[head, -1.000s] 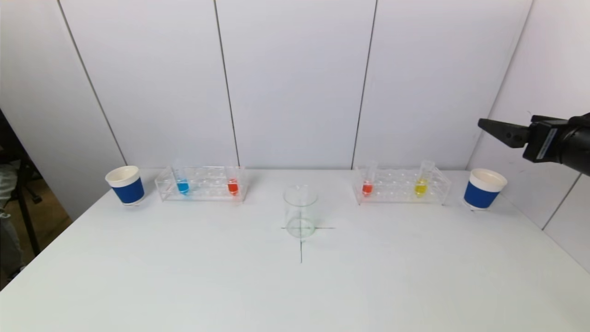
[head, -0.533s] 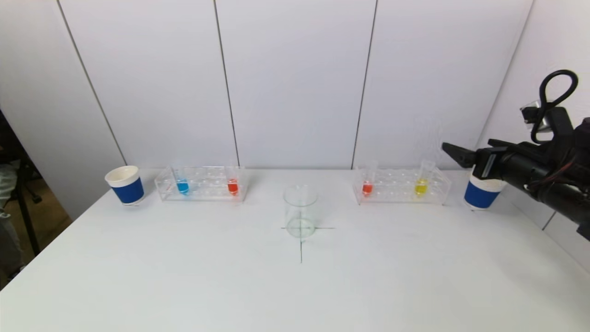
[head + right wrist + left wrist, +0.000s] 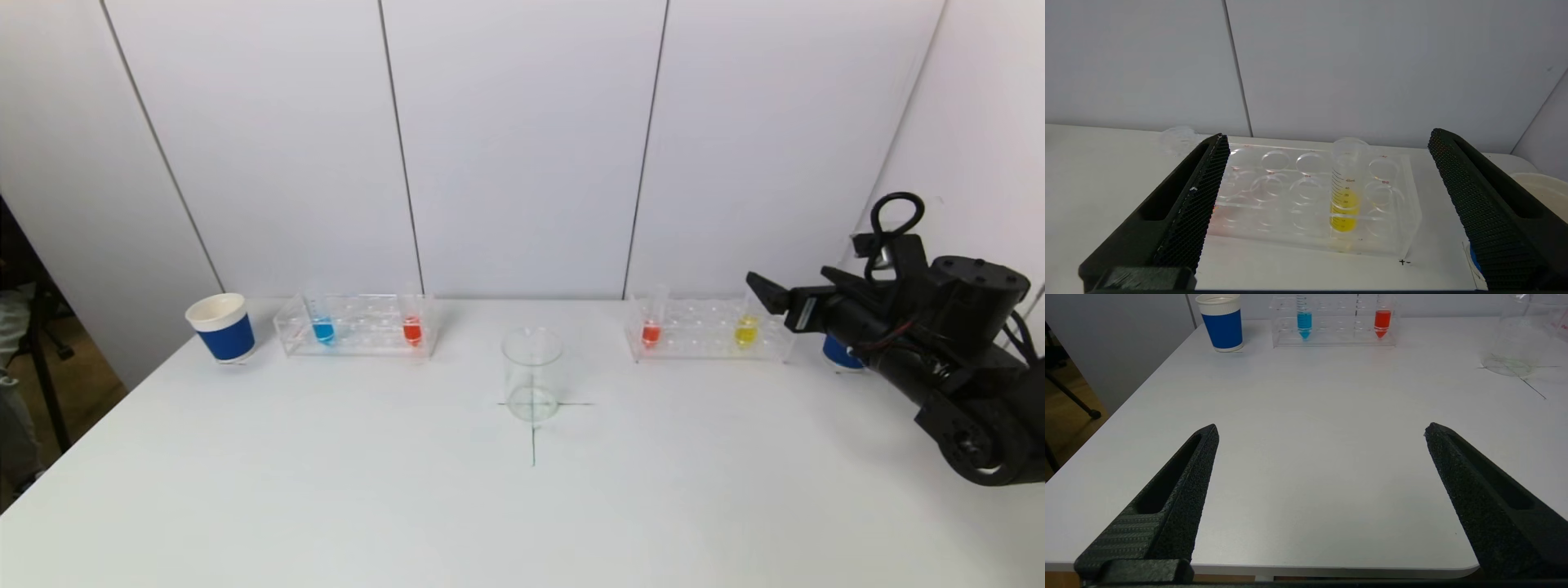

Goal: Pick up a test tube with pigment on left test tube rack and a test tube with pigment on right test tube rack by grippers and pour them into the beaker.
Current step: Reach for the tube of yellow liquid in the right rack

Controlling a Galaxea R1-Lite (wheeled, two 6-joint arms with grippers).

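Head view shows the right gripper (image 3: 763, 291) at the right of the frame, its tip just beside the yellow test tube (image 3: 745, 328) in the right test tube rack (image 3: 709, 329), touching nothing. Right wrist view shows its fingers (image 3: 1196, 196) spread wide and empty, with that tube (image 3: 1345, 192) upright between them farther off; black graduation marks run down the tube, the numbers too small to read reliably, and faint red numbers mark the rack's (image 3: 1310, 192) holes. A red test tube (image 3: 651, 331) stands at that rack's left end. The left test tube rack (image 3: 357, 325), left of centre, holds a blue test tube (image 3: 323, 329) and a red-orange test tube (image 3: 412, 330). The empty glass beaker (image 3: 532, 374) sits mid-frame on a pen-drawn cross (image 3: 534, 433). Left wrist view shows the left gripper (image 3: 1321, 433) spread wide, holding nothing, above the white table (image 3: 1306, 457).
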